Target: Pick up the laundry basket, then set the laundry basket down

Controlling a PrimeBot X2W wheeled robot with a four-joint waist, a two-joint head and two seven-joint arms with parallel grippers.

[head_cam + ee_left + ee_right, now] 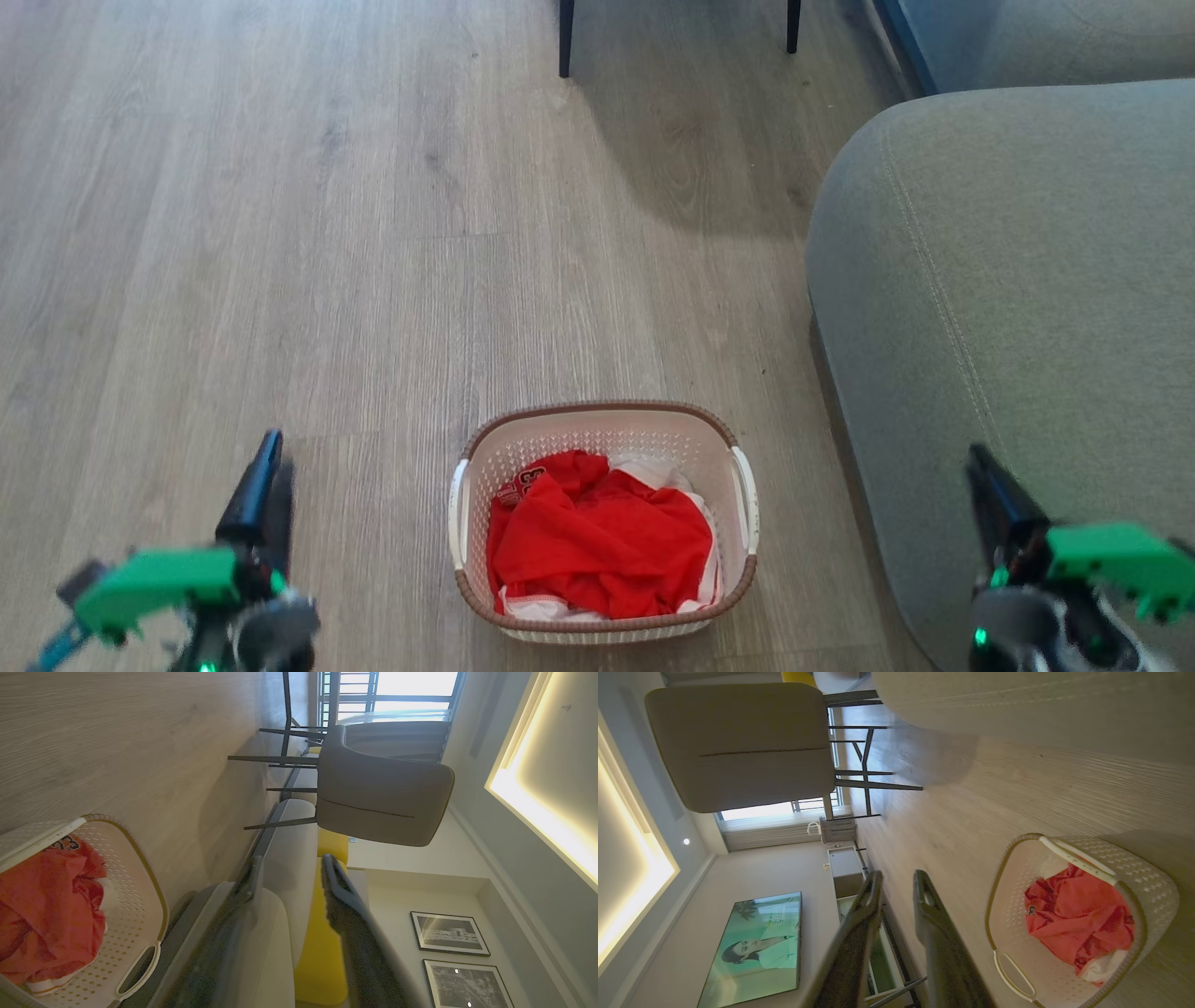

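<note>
Two grippers flank the laundry basket, neither touching it. The left gripper is well off to its left, and the right gripper is to its right, seen against the grey sofa. Jaws of both are parted, grasping nothing. Basket sits upright on the wood floor, near the sofa, with red clothing heaped inside.
</note>
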